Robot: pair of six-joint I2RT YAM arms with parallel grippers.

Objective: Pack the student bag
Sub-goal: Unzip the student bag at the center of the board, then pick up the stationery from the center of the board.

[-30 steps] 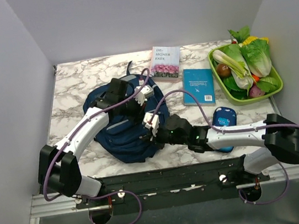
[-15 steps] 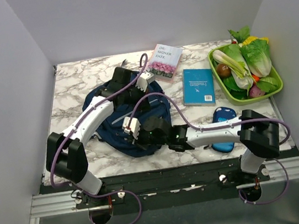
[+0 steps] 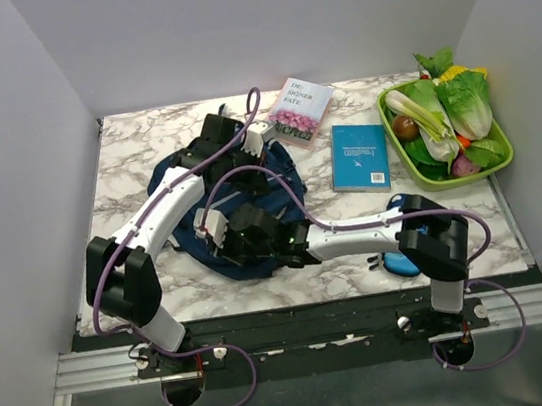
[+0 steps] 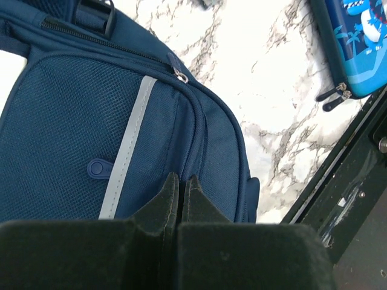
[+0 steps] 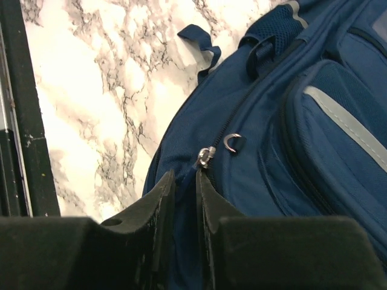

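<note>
From above, the student bag (image 3: 188, 243) lies on the marble table (image 3: 125, 173), a large navy backpack, largely covered by both arms. The left claw (image 3: 244, 171) hangs over its far side and the right claw (image 3: 224, 242) over its near side. A flower-cover book (image 3: 299, 111), a teal book (image 3: 359, 157) and a green tray of vegetables (image 3: 502, 160) lie beyond and to the right of both claws. From the left wrist, the left claw (image 4: 180, 187) is clenched, its two dark fingers closed on a thin fold of the bag's navy fabric. Just beyond the tips is the bag's (image 4: 66, 121) navy mesh pocket, which has a pale grey stripe (image 4: 124, 157) and a curved zip seam. Far off to the upper right lies a blue dinosaur-print pencil case (image 4: 357, 42). From the right wrist, the right claw (image 5: 184, 187) has its fingers a narrow gap apart, with a strip of blue fabric between them. Whether it is grasping that strip cannot be told. A silver zip slider (image 5: 207, 157) sits just past the tips, with a small metal ring (image 5: 231, 142) beside it. The bag (image 5: 302, 181) fills the right side, navy with a grey stripe, and bare marble lies to the claw's left.
</note>
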